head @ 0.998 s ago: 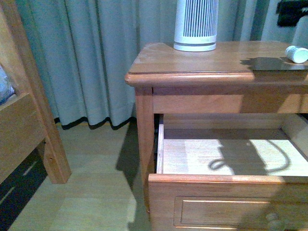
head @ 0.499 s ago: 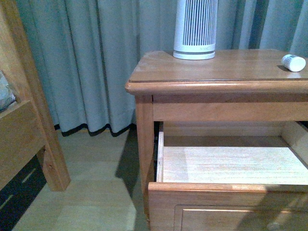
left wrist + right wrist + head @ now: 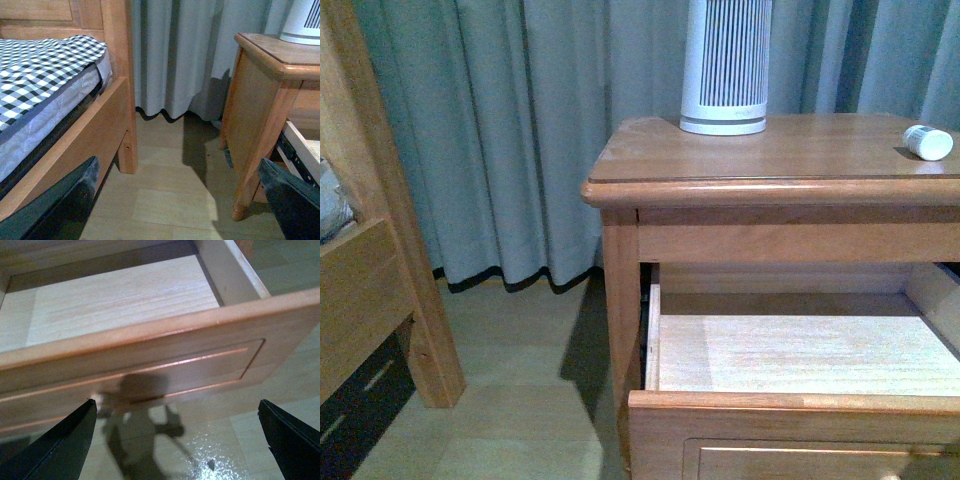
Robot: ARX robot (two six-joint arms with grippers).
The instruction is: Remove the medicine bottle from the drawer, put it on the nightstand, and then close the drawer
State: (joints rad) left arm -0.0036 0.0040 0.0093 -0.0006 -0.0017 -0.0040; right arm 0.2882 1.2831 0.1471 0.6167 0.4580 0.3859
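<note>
Drawer (image 3: 800, 360) stood pulled out from the nightstand (image 3: 620, 190), its pale floor bare; the front view cut off its right part and most of its panelled front. Its front panel crossed the middle of my right wrist view, the knob lost in shadow and hard to make out. My medicine bottle (image 3: 928, 142) lay on its side on the nightstand top, near the right edge of the front view, well apart from the white ribbed device (image 3: 725, 65), whose upper part was cropped. My left gripper (image 3: 175, 200) hung spread wide above the floor between the bed frame (image 3: 90, 135) and the nightstand, holding nothing. My right gripper (image 3: 175, 440) was likewise spread, empty, before the drawer front; only its dark fingertips (image 3: 60, 445) showed.
</note>
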